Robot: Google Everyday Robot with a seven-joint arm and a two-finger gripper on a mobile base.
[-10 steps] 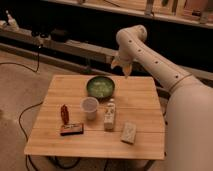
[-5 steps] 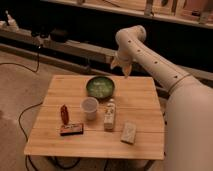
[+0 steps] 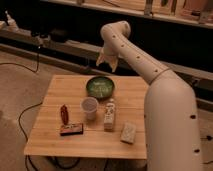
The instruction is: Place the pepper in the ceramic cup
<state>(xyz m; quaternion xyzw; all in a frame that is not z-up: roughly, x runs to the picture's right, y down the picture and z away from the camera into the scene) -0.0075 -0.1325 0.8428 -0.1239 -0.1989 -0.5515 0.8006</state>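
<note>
Jaws still hover behind the green bowl (image 3: 100,87), pepper (image 3: 64,113) unmoved.

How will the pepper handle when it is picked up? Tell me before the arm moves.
The pepper looks small and slim, so it is probably light. Its rounded, elongated body lies flat on the table and may roll sideways if nudged. The gripper hangs above the table's far edge, beyond the green bowl.
</note>
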